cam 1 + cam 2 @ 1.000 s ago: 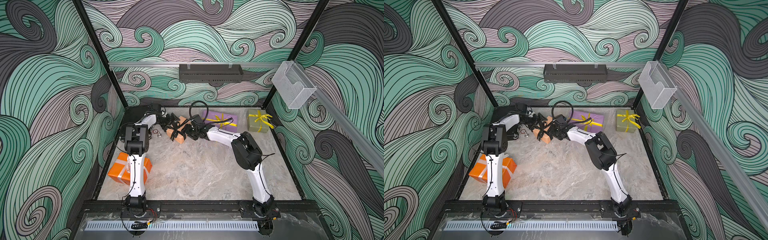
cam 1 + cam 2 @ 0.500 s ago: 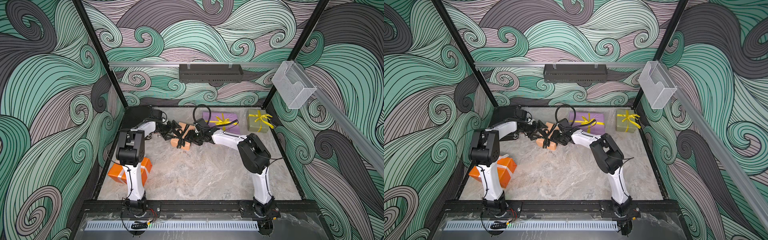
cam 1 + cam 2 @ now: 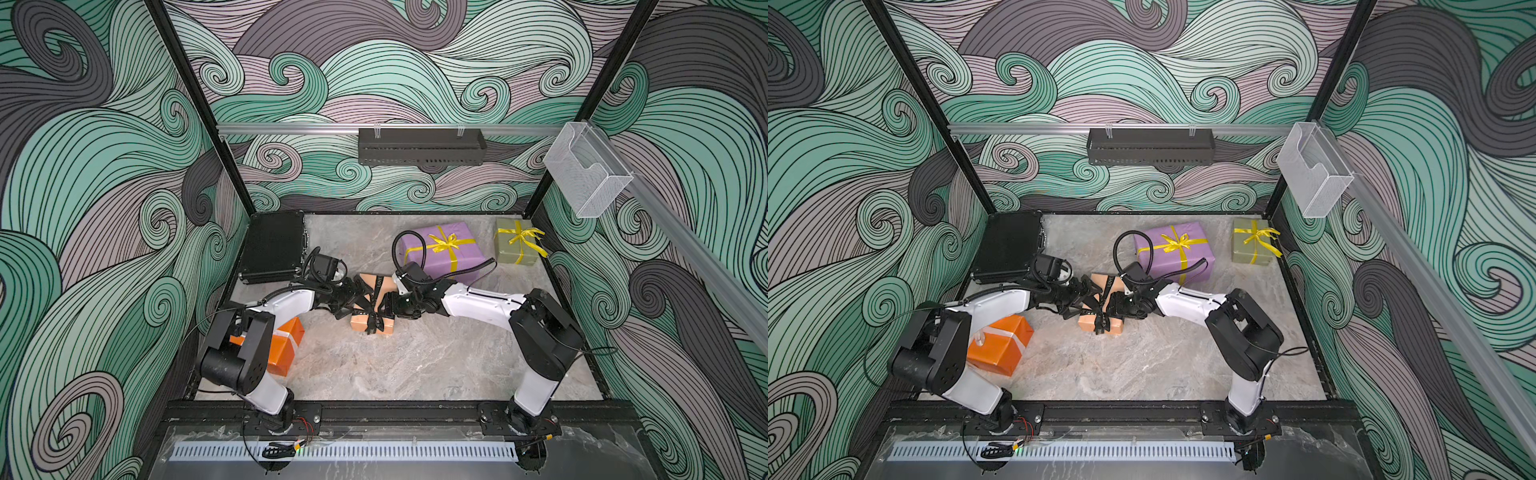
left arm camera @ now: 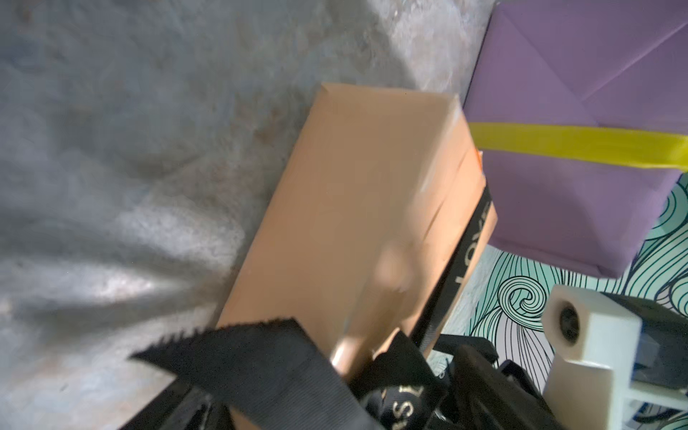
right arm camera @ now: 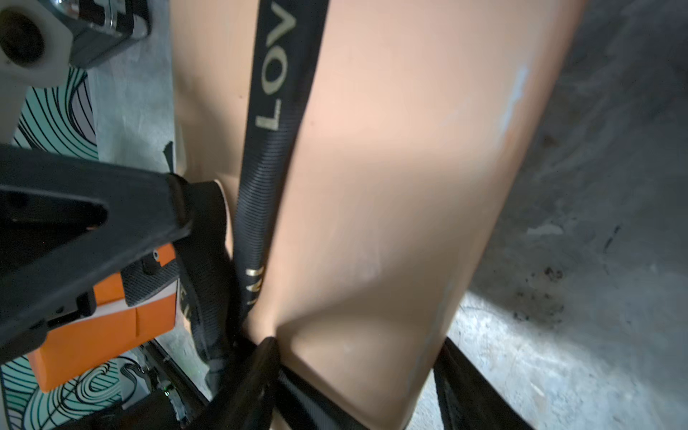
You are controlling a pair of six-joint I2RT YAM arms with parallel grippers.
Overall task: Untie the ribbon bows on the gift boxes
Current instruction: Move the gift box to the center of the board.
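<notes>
Midway across the table [image 3: 415,365], between both arms, we find the tan-peach gift box [image 3: 385,284], its black lettered ribbon bow [image 3: 376,293] not yet undone. Our right gripper [image 3: 390,308] seems to clamp the box's end between its fingers, which we judge is to brace it. Our left gripper [image 3: 351,300] stands spread wide at the bow, helping the right one carry the box. Behind, the purple gift box [image 3: 465,257] and olive-green gift box [image 3: 509,253] carry tied yellow bows. We see the black hard case [image 3: 272,245] closed, contents hidden; the clear wall bin [image 3: 582,178] shows nothing inside.
</notes>
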